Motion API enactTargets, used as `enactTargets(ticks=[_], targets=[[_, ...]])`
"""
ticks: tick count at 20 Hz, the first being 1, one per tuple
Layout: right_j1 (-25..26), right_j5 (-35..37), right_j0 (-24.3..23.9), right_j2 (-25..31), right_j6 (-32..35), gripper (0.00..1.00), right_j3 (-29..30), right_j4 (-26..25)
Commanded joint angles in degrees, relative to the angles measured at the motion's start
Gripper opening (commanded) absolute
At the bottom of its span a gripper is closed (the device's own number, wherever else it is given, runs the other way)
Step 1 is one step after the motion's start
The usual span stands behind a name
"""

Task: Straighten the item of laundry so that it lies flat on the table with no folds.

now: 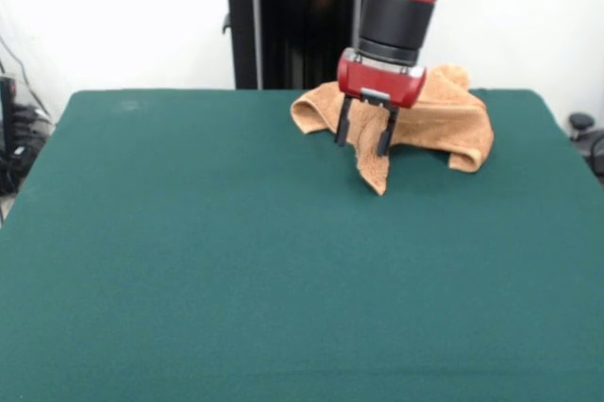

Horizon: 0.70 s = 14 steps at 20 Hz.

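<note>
Evidently the claw is hanging spread, gripping nothing, over the crumpled towel bunched near the table's far edge, probably lining up on its drooping corner.

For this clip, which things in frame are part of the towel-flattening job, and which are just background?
Part of the job:
- towel, crumpled and folded near the table's far right side
- green table
- gripper, fingers apart, over the towel's front fold

Just there:
- black pedestal behind the table
- cables at the left edge
</note>
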Motion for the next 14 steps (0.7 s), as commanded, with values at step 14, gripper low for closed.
enactTargets(ticks=[14], targets=[[6.9,-6.2,1.1,7.0,6.5,1.0,-5.4,1.2]])
